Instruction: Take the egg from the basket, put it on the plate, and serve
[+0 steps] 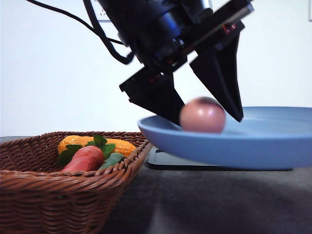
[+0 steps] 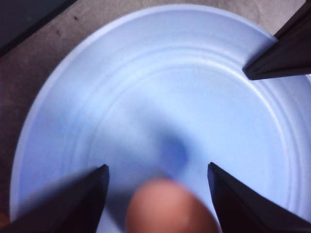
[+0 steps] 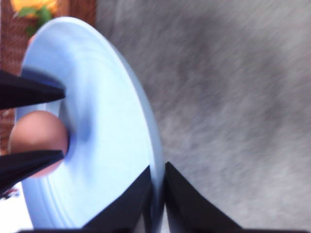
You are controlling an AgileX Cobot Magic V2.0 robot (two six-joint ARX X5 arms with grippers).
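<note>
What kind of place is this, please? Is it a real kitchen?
Probably a staged test bench rather than a kitchen: a bare white wall, a grey cloth-covered table, and toy vegetables in the basket beside the plate.

Hidden, cut off and blurred parts

In the front view the plate (image 1: 234, 141) is running out of the right edge and is hiding most of a black tray (image 1: 165, 161) behind it; the basket (image 1: 63, 195) is being cut by the left and bottom edges. In the left wrist view the egg (image 2: 167, 206) is looking blurred and is cut by the bottom edge. In the right wrist view the tabletop (image 3: 233, 97) is appearing smeared, and the right tool (image 3: 158, 194) is covering part of the plate's rim.
</note>
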